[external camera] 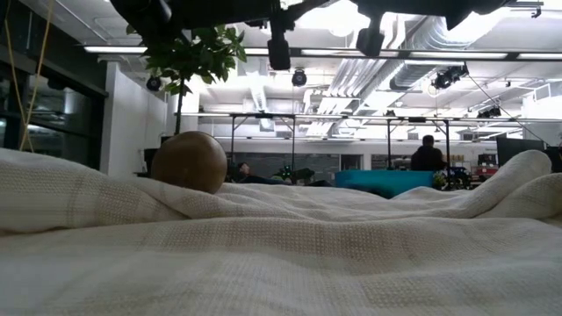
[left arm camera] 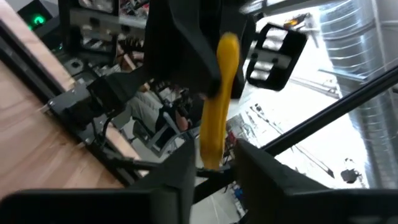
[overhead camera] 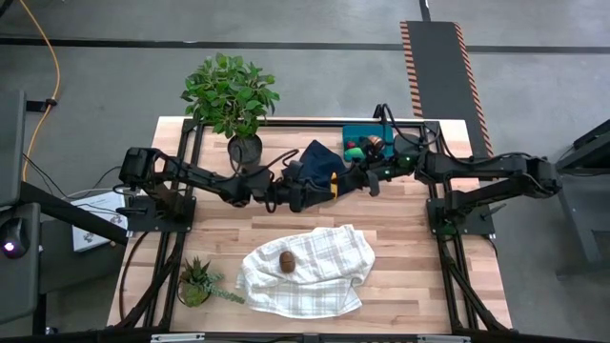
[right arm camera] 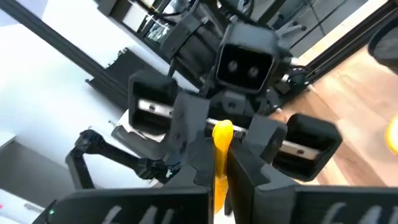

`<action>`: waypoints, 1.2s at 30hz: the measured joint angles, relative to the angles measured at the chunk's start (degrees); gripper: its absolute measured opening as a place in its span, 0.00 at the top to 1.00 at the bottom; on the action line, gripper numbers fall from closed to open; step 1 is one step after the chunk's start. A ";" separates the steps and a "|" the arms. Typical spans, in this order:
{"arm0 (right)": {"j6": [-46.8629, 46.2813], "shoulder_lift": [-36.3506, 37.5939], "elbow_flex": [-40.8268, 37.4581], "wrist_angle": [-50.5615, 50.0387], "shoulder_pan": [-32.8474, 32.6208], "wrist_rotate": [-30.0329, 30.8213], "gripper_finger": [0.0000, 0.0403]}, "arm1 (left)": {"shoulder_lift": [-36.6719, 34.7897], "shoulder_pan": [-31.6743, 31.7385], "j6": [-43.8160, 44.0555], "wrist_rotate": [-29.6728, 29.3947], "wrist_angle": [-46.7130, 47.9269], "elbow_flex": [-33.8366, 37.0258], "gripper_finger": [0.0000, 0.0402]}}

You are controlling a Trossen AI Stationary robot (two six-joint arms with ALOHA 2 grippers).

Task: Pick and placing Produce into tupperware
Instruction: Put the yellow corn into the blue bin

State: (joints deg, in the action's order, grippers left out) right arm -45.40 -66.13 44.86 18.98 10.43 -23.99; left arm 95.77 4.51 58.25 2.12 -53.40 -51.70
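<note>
A yellow banana [overhead camera: 335, 188] hangs in the air above the table's middle, between my two grippers. My left gripper [overhead camera: 322, 191] comes from the left and my right gripper [overhead camera: 355, 181] from the right, and only the right one is shut on the banana. The teal tupperware [overhead camera: 355, 131] stands at the far right. It holds a green piece [overhead camera: 355, 152], a dark red piece [overhead camera: 350, 145] and a brown piece [overhead camera: 374, 146]. A brown kiwi [overhead camera: 285, 260] rests on a white checked cloth [overhead camera: 315, 276] near the front. The kiwi also shows in the low view [external camera: 187, 162]. My left gripper has let go of one end of the banana [left arm camera: 210, 155], coming level from the table's left. The banana runs on away from the fingers, clear of the table. My right gripper pinches the banana's other end [right arm camera: 221, 163] between its two fingers, coming level from the table's right. The banana points at the left gripper opposite and is clear of the table.
A dark navy cloth [overhead camera: 319, 157] lies under the grippers. A potted plant [overhead camera: 232, 95] stands at the far left and a small one [overhead camera: 195, 281] at the near left. A black frame borders the table. Bare wood lies to the right of the white cloth.
</note>
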 joint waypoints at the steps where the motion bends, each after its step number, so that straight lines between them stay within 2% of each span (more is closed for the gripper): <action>1: 0.02 0.02 0.00 -0.12 0.19 0.13 0.99 | -0.02 0.00 0.01 0.01 0.57 0.00 0.71; 6: 0.06 0.62 0.00 -1.21 2.42 2.12 0.99 | -0.01 0.00 0.55 0.00 3.97 -0.02 0.53; 10: 0.88 1.36 0.04 -5.89 6.00 4.79 0.99 | -0.01 0.00 1.04 0.28 4.87 -0.01 0.48; 20: 8.50 1.11 0.04 -23.12 19.87 11.39 0.99 | -0.02 0.00 1.18 0.29 5.21 -0.02 0.57; 26: 10.97 -2.08 0.04 -26.27 28.16 7.96 0.99 | -0.02 -0.02 1.31 0.53 5.59 -0.02 0.62; 31: 14.47 -6.79 1.70 -31.30 31.40 6.10 0.99 | -0.02 -0.02 2.22 0.84 5.59 -0.02 0.64; 36: 23.53 -11.83 8.97 -42.83 32.05 10.64 0.99 | -0.02 -0.02 3.55 2.00 5.59 -0.02 0.65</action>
State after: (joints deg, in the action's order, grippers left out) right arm -21.87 -77.96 53.83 -23.84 42.48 -13.35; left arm 95.74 4.49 61.80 4.12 -47.81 -51.72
